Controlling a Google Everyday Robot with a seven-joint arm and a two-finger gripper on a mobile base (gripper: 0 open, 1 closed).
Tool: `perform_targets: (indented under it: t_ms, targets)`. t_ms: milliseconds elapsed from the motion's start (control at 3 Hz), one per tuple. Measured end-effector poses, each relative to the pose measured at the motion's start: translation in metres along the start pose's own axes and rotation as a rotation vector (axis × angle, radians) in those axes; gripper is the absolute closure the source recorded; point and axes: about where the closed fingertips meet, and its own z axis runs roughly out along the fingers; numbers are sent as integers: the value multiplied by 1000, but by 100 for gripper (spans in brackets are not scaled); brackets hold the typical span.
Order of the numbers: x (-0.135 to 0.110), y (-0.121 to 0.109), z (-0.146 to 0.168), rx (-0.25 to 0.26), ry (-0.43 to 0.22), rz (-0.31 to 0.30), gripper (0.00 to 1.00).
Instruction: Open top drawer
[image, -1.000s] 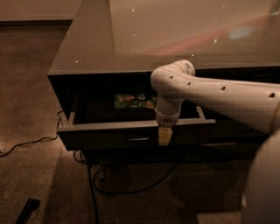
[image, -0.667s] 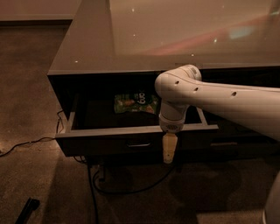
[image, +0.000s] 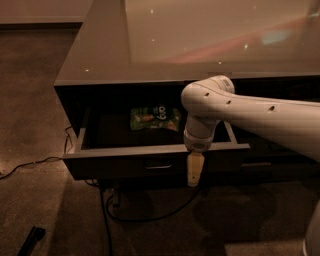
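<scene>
The top drawer (image: 110, 162) stands pulled out from under the glossy counter, its dark flat front facing me with a small rectangular pull handle (image: 158, 164) at its middle. Inside lies a green snack bag (image: 154, 119). My gripper (image: 194, 172) hangs straight down from the white arm, in front of the drawer front and just right of the handle, apart from it.
The counter top (image: 200, 45) spreads above the drawer. Lower dark drawer fronts (image: 265, 167) show at the right behind the arm. Black cables (image: 107, 210) trail on the brown carpet below, and a dark flat object (image: 31, 240) lies at the bottom left.
The drawer has slid further out toward me. My gripper has moved slightly right, now hanging in front of the drawer front.
</scene>
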Motion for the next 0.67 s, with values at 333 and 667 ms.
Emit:
perform_targets:
  t_ms: [333,667]
  targets:
    - [-1,2,-2,19,-9,-7,18]
    - [3,5,-6,29,16,12,42]
